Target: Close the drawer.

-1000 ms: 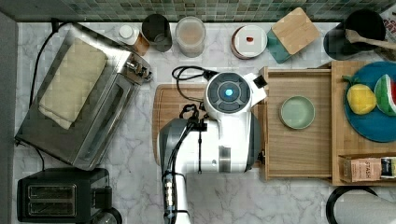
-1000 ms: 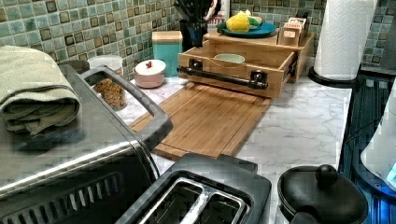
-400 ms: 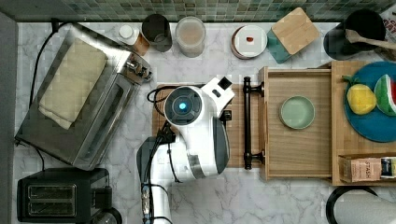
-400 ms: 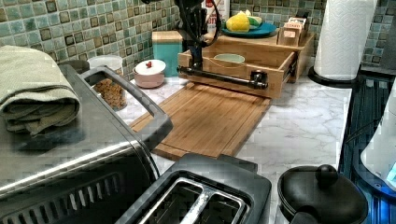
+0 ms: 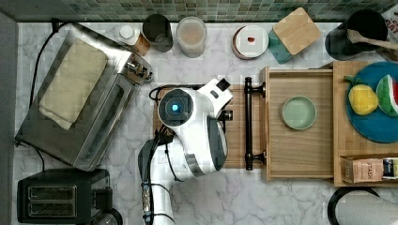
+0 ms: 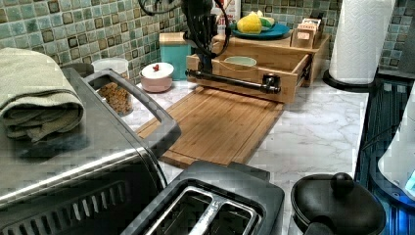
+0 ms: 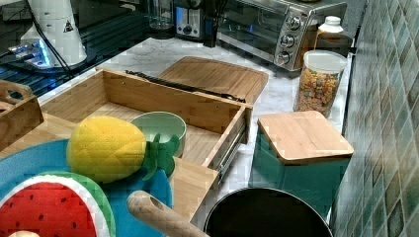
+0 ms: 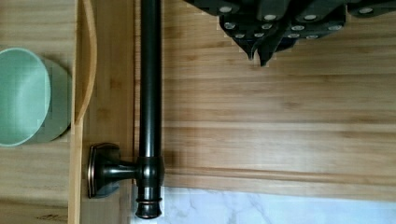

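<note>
The drawer (image 5: pixel 300 154) stands pulled out from its wooden cabinet, with a pale green bowl (image 5: pixel 299 112) inside it. A long black bar handle (image 5: pixel 248 122) runs across its front. My arm (image 5: pixel 197 126) hangs over the cutting board (image 5: pixel 237 140), on the top view's left of the handle. In the wrist view my gripper (image 8: pixel 259 53) is shut with nothing in it, above the board and a short gap from the handle (image 8: pixel 150 84). In the left view the gripper (image 6: pixel 208 61) hangs just over the handle's (image 6: pixel 230 82) far end.
A toaster oven (image 5: pixel 89 108) with a folded towel and a black toaster (image 5: pixel 61 197) sit at the top view's left. Jars, a lidded dish and a teal box (image 5: pixel 295 33) line the tiled wall. A blue plate (image 5: pixel 375 131) of toy fruit tops the cabinet.
My gripper has moved mainly down, with only a slight shift sideways. The drawer has stayed where it was.
</note>
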You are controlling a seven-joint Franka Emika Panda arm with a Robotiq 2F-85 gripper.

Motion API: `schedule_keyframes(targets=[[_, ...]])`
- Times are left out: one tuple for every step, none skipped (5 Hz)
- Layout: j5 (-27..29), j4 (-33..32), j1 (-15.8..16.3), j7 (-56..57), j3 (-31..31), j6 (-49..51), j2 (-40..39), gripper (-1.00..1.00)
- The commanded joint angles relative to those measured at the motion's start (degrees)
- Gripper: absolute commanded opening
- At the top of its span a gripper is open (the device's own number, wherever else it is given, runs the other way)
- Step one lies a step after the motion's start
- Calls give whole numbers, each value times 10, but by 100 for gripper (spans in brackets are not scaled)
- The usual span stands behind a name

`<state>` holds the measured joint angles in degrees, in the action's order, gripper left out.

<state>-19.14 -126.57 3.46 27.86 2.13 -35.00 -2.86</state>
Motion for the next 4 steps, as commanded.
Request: schedule_keyframes(targets=[[-26, -27, 5, -43, -13, -79, -39, -100], [-34, -31, 4, -42, -20, -96, -47, -100], [-28, -23, -9, -4, -30, -111, -70, -100], [-25, -14, -21, 31, -42, -133, -95, -100]])
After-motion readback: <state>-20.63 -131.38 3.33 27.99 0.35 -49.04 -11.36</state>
